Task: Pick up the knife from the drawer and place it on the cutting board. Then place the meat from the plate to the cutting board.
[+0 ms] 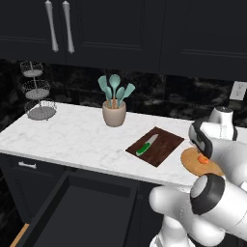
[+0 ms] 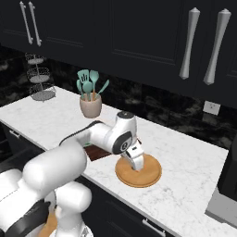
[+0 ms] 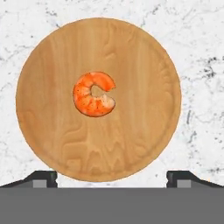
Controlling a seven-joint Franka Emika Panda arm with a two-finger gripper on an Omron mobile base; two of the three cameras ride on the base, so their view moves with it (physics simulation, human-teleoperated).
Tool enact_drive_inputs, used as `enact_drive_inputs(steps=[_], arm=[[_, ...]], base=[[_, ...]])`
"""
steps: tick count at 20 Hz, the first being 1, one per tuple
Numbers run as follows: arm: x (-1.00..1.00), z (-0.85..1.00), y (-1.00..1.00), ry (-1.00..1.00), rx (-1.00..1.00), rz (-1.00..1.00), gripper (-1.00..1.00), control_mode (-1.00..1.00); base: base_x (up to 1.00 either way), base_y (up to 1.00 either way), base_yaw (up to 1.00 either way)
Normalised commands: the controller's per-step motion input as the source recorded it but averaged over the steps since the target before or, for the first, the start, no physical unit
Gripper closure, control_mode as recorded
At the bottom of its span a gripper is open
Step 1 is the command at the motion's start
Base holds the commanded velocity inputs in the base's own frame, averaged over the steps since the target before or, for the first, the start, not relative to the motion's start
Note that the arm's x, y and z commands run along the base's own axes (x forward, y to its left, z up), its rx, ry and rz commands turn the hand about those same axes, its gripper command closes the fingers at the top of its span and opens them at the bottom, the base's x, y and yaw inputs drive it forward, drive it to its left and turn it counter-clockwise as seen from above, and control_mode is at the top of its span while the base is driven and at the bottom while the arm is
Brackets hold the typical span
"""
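At the far left of the left base view the drawer (image 1: 77,212) stands pulled out below the marble counter (image 1: 72,137), its dark inside showing. Further right on the counter lies the cutting board (image 1: 157,145), a thin reddish-brown rectangle, and on it rests the knife (image 1: 146,145), its green handle toward the front edge and its short silver blade pointing back toward the wall. Just right of the board sits the plate (image 1: 193,164), a round tan wooden disc, partly covered by the arm. The meat (image 3: 93,94) lies near the middle of the plate (image 3: 131,131); in the hand view it is an orange-red curl shaped like a shrimp, far smaller than the disc. The gripper (image 3: 112,177) hangs straight above the plate with its jaws spread wide, the two dark fingertips (image 3: 41,178) showing at either side of the plate's near rim; the meat sits between their lines and apart from both, untouched.
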Motion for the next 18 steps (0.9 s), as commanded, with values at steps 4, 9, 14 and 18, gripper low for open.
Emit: enact_drive_inputs(steps=[4,9,14,18], arm=[[0.50,-0.31,-0.61,0.14,0.00,0.00,-1.00,-1.00],[0.49,-0.53,-0.01,0.16,0.00,0.00,-1.00,-1.00],[0.40,-0.44,-0.02,0.09,0.00,0.00,-1.00,-1.00],[0.13,-0.34,-0.13,0.01,0.00,0.00,-1.00,-1.00]], base=[[0.00,0.00,0.00],[0.00,0.00,0.00],[0.00,0.00,0.00],[0.00,0.00,0.00]])
